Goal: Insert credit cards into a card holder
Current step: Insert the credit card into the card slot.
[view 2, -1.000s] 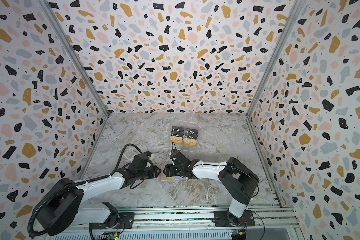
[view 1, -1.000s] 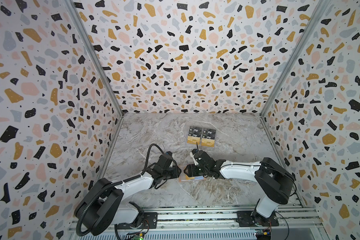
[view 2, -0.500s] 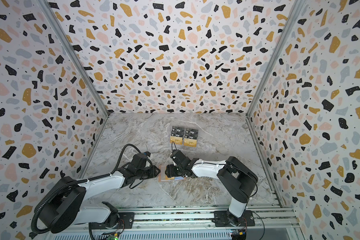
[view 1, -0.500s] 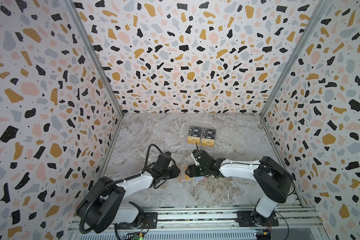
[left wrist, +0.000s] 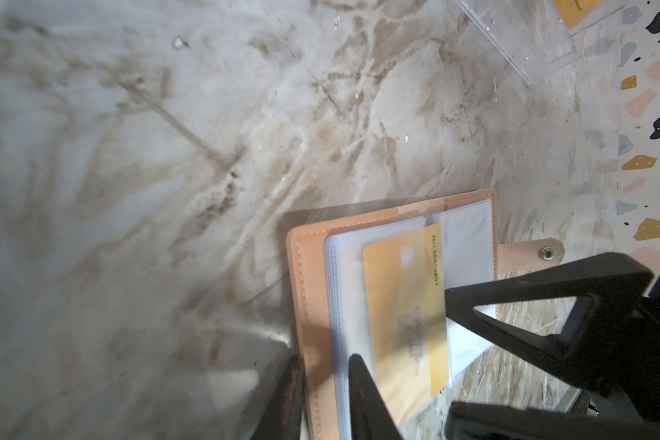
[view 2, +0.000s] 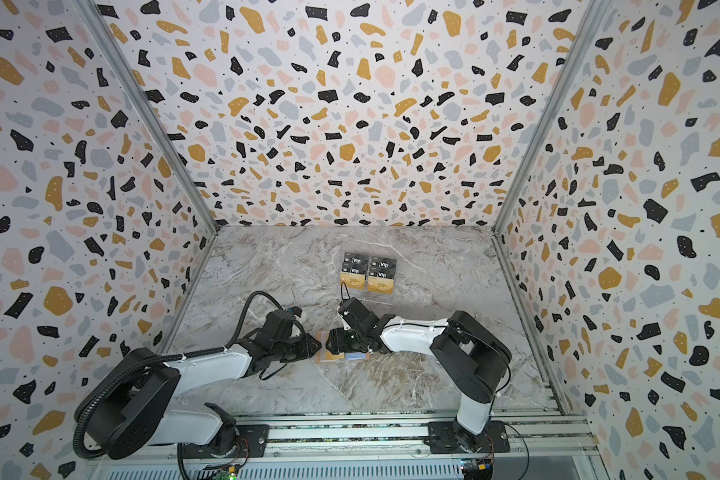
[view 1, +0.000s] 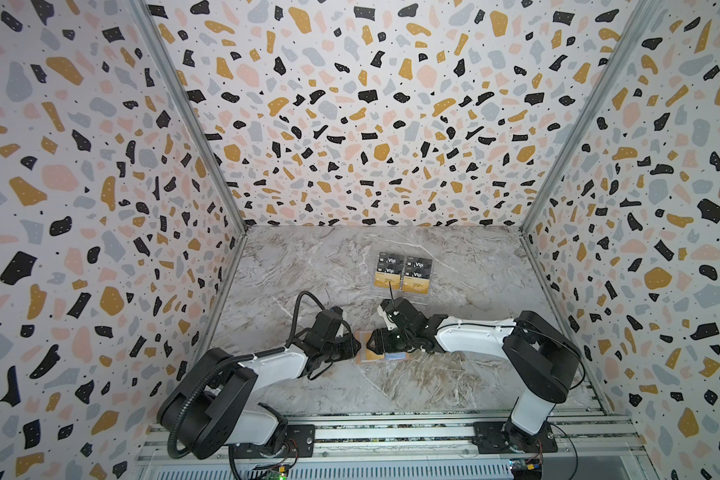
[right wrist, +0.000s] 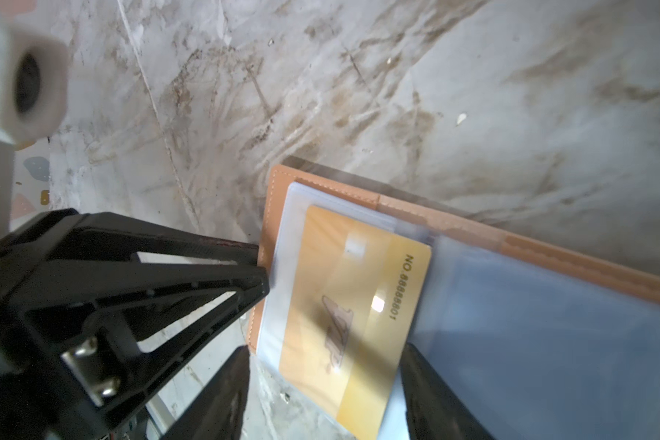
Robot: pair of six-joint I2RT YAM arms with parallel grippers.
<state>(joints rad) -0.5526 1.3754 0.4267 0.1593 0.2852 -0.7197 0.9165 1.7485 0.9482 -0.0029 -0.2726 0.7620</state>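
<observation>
While the card holder (left wrist: 305, 285) lies open and flat near the front middle of the marble table (view 1: 308, 266), between the 2 arms, its long axis runs left to right in both top views and its clear sleeves face up. Its strap tab (left wrist: 530, 254), with the round snap, sticks out sideways from the outer edge of the right flap. On the left half sits 1 gold card (right wrist: 351, 304). Most of it is hazy under a sleeve, and a bright strip along 1 long edge, printed with a number, lies bare on the spine side. The card's long axis runs parallel to the spine, crosswise to the holder's spread.

The left gripper (right wrist: 262, 264) has its 2 fingers close together at the outer edge of the left flap, 1 tip over the sleeves and 1 at the pink rim. Whether they truly clamp the flap cannot be told. The right gripper (right wrist: 322, 346) is spread wide over the left half and grips nothing. 1 fingertip (left wrist: 450, 299) touches the card's bare long edge, and the other is off the card.

Farther back, well apart from the holder, a clear stand (view 1: 404, 294) shows 2 more gold cards (view 1: 386, 282) in its front row and black Vip cards (view 1: 391, 261) behind them.
</observation>
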